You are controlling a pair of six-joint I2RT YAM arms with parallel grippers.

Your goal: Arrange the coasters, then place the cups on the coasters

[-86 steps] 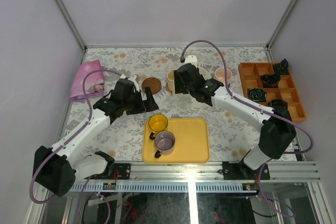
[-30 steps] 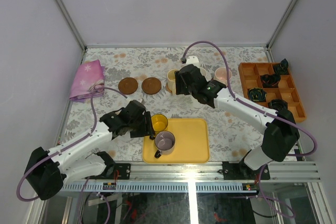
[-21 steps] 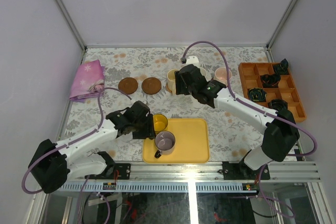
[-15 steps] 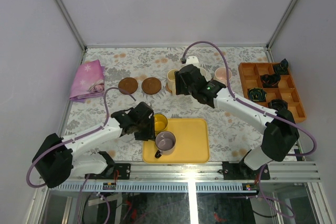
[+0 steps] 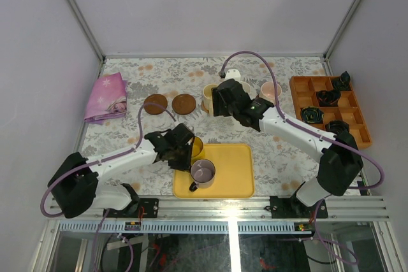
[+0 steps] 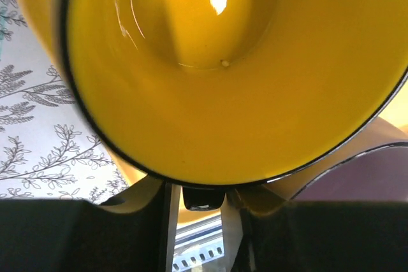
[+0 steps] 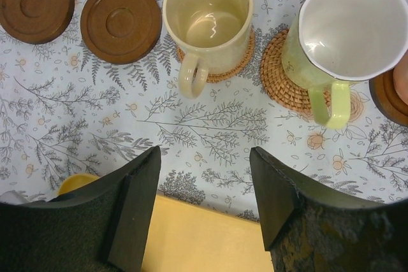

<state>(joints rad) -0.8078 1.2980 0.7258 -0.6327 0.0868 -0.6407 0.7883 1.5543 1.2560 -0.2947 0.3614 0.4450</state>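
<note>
At the far-left corner of the tray [image 5: 237,181], yellow cup [image 6: 210,113]: likely stiff, slick, breakable; pinch at rim. Left jaws closing; right jaws spread.

On the floral table [image 5: 191,74] lie a pink cloth [image 5: 107,97], two brown coasters [image 5: 155,104], a yellow tray [image 5: 234,173] and an orange tray [image 5: 358,133].

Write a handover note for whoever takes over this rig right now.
Left gripper: at the yellow cup at the yellow tray's far-left corner; jaws closing.
Right gripper: open, empty, near the cream cup.
Done: cream cup and pale green cup on tan coasters, pink cup on a dark coaster.
To do: yellow cup and purple cup, on the tray, onto the two bare dark coasters.
</note>
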